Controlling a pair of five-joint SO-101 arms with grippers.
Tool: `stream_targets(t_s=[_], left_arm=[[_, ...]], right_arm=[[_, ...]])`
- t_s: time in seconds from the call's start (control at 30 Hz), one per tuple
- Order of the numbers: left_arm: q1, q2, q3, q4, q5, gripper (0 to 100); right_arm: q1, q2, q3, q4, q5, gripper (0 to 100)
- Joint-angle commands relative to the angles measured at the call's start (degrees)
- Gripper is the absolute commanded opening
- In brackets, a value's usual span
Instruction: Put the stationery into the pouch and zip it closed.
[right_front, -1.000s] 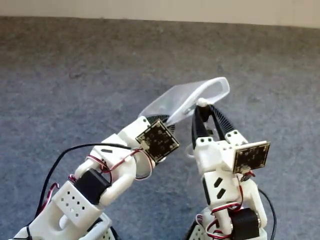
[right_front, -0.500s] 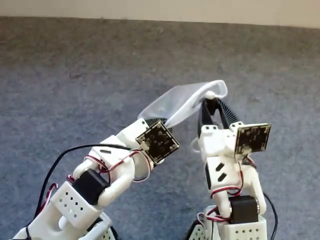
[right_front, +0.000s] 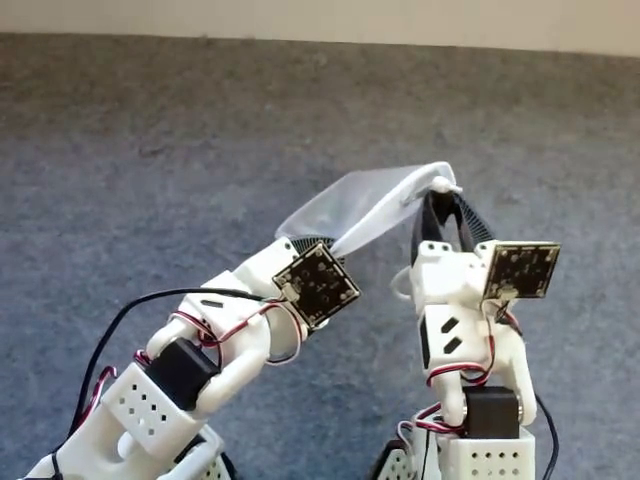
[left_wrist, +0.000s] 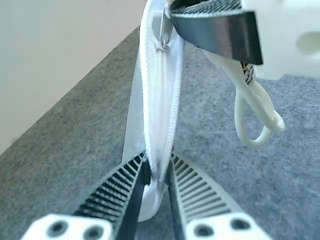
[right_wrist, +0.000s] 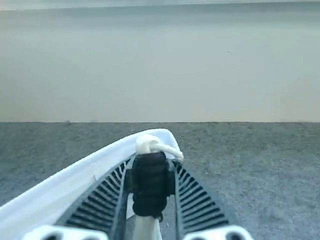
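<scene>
Clamping on one end of the pouch (left_wrist: 131, 107), the left gripper (left_wrist: 157, 162) has both ribbed fingers pressed against the white zip tape, with no gap besides the fabric. The zipper (left_wrist: 159, 100) runs from those fingers up to the small metal slider (left_wrist: 162, 37), and the teeth appear joined along that stretch.

The right gripper (right_wrist: 151, 165) is closed on a black ribbed piece (right_wrist: 150, 192) with a white knot (right_wrist: 150, 145) on top. What that piece is cannot be told. In the left wrist view the right gripper sits right at the slider end, and a white cord loop (left_wrist: 255, 120) hangs below it.

In the high view the pouch (right_front: 370, 205) is translucent white and held up off the table, stretched between the two claws. The left gripper (right_front: 312, 240) holds the lower near end and the right gripper (right_front: 438, 198) holds the black piece near the higher far end. The pouch slopes upward from left to right. Contents cannot be made out through the fabric.

The left arm comes in from the lower left and the right arm stands nearly upright at the lower right, the two close together. The table (right_front: 150, 200) is covered in grey carpet-like material. A pale wall (right_wrist: 160, 65) runs along its far edge.
</scene>
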Motion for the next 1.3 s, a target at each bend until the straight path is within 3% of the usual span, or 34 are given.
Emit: stream_targets(t_s=[0.0,0.37,0.63,0.8,1.0,1.27], left_arm=[[-1.63,0.31,-1.19,1.49,-0.35,0],[-1.63,0.31,-1.10,1.49,-0.44,0],[-3.38,0.31,-1.10,1.58,-0.44,0],[-5.23,0.31,-1.36,1.58,-0.44,0],[-7.52,0.31,-1.45,1.49,-0.44,0],[-8.84,0.31,-1.45,1.23,-0.53,0]], right_arm=[[3.38,1.98,-2.59,-1.27,-0.62,0.5],[3.74,1.98,-2.59,-1.27,-0.44,0.5],[7.87,2.59,-2.51,-3.56,-0.62,0.5],[8.31,11.03,-5.85,-3.74,-0.70,0.5],[15.69,23.16,-12.26,-3.74,-4.31,0.5],[16.22,24.66,-13.41,-3.65,-4.66,0.5]])
